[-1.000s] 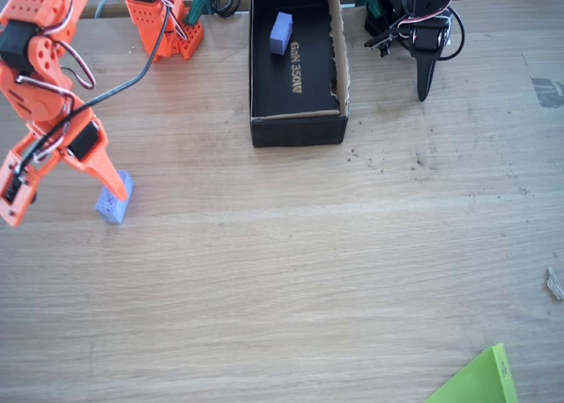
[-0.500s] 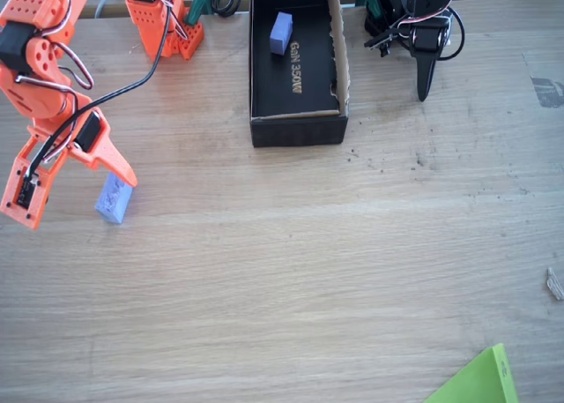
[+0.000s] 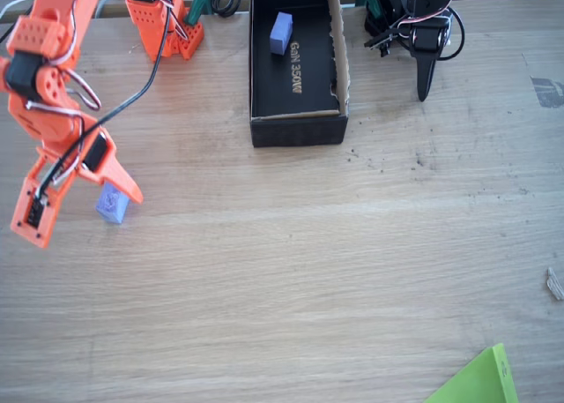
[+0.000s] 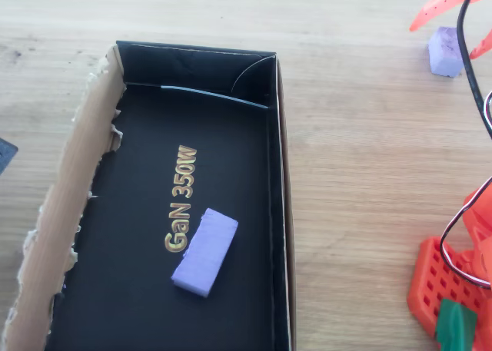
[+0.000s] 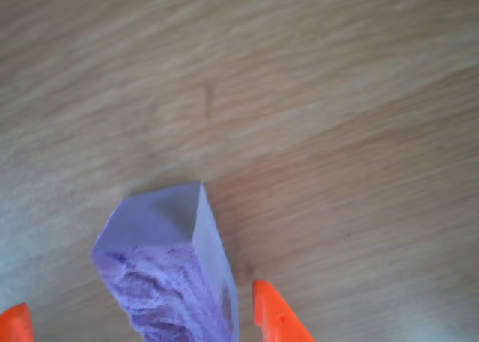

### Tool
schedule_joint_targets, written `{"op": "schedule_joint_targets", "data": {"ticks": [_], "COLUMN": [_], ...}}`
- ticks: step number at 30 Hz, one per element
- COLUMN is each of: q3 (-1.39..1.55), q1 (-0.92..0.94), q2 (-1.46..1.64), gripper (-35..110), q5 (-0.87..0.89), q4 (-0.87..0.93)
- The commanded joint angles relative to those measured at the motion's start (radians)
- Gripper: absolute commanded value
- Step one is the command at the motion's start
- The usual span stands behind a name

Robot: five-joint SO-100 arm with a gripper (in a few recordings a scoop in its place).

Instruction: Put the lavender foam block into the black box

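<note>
My claw (image 3: 84, 211) hangs spread wide, astride the block (image 3: 112, 202) standing on the surface (image 3: 308, 271), far left of the box (image 3: 295, 125). One fingertip (image 5: 273, 316) seems nearly touching; closing off-centre could tip or squirt it away.

Pale wooden tabletop (image 3: 352, 271) with fine grain across the whole fixed view, evenly daylit. Dark specks scattered right of centre; grey smudge (image 3: 547, 92) at right edge; lime-green paper corner (image 3: 478, 381) lower right.
</note>
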Motion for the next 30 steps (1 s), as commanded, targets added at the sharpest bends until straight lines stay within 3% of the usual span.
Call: {"op": "schedule_joint_targets", "data": {"ticks": [1, 12, 16, 30], "q3": [-0.028, -0.049, -0.049, -0.049], "q1": [0.009, 0.011, 0.012, 0.015], "q2": [0.008, -0.028, -0.023, 0.011], "gripper": [38, 35, 0, 0], "q5": [0.002, -0.009, 0.008, -0.002], "q4": [-0.021, -0.025, -0.008, 0.052]}}
